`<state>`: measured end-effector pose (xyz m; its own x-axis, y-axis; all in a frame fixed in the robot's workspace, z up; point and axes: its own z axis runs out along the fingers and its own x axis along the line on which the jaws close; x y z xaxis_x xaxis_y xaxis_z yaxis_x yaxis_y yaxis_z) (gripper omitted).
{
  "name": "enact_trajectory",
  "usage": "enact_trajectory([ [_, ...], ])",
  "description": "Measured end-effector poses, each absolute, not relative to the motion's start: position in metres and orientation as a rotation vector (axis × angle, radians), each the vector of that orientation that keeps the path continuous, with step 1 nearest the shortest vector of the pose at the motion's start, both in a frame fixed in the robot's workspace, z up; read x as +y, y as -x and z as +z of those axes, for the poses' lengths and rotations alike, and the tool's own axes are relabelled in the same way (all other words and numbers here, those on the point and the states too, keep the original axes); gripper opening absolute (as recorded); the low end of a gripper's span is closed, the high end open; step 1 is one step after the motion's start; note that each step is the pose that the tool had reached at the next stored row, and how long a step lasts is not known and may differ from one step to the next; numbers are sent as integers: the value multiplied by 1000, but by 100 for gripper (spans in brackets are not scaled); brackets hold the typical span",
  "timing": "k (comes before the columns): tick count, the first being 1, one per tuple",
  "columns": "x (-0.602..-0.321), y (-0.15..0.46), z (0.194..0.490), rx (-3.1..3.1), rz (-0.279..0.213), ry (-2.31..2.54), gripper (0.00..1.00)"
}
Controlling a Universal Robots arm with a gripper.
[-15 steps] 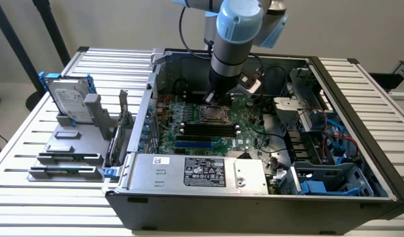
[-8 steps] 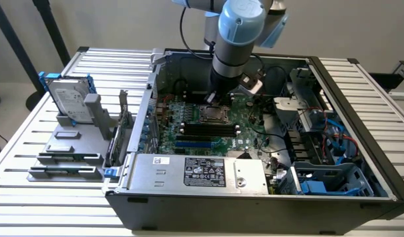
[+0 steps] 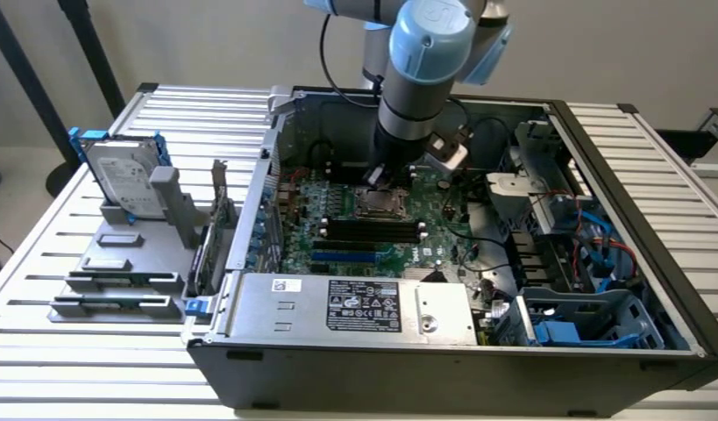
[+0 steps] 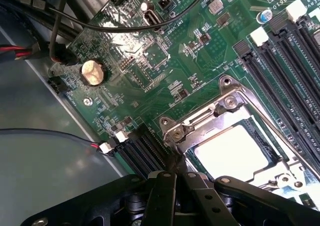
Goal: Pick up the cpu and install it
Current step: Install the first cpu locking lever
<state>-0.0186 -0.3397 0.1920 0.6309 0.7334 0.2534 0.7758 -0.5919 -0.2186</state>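
The cpu [image 4: 232,151], a flat square chip with a silvery top, lies inside the metal socket frame [image 4: 227,103] on the green motherboard. In the exterior view the socket [image 3: 382,203] sits in the middle of the open computer case, straight below the arm. My gripper [image 4: 174,162] is shut, its dark fingers pressed together. Their tips are down at the corner of the socket frame, just beside the chip's edge. I see nothing held between them. From the exterior view the gripper [image 3: 378,180] hangs low over the socket, with the wrist hiding part of the board.
Black memory slots [image 3: 371,230] run beside the socket, and a power supply [image 3: 347,303] fills the case's near side. Cables [image 4: 60,31] and a coin battery [image 4: 93,72] lie close by. A hard drive in a blue frame [image 3: 123,180] stands on a grey fixture [image 3: 119,281] outside the case.
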Motion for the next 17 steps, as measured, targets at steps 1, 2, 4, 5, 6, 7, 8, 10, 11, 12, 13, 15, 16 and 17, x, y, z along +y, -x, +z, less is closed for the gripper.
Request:
enact_trajectory([
  [1, -340, 18, 192, -1214, -196, 2547, 11],
  [2, -340, 18, 192, -1214, -196, 2546, 11],
  [4, -341, 18, 192, -1213, -197, 2544, 11],
  [5, -341, 18, 192, -1212, -198, 2542, 11],
  [6, -341, 17, 192, -1211, -200, 2540, 11],
  [7, -341, 17, 192, -1210, -201, 2537, 11],
  [8, -341, 17, 192, -1209, -203, 2535, 11],
  [10, -341, 17, 192, -1207, -205, 2532, 11],
  [11, -341, 17, 192, -1207, -206, 2531, 11],
  [12, -342, 17, 192, -1206, -206, 2530, 11],
  [13, -343, 17, 192, -1206, -206, 2529, 11],
  [15, -344, 17, 192, -1205, -206, 2527, 11],
  [16, -344, 17, 192, -1204, -207, 2525, 11],
  [17, -345, 17, 192, -1203, -208, 2524, 11],
])
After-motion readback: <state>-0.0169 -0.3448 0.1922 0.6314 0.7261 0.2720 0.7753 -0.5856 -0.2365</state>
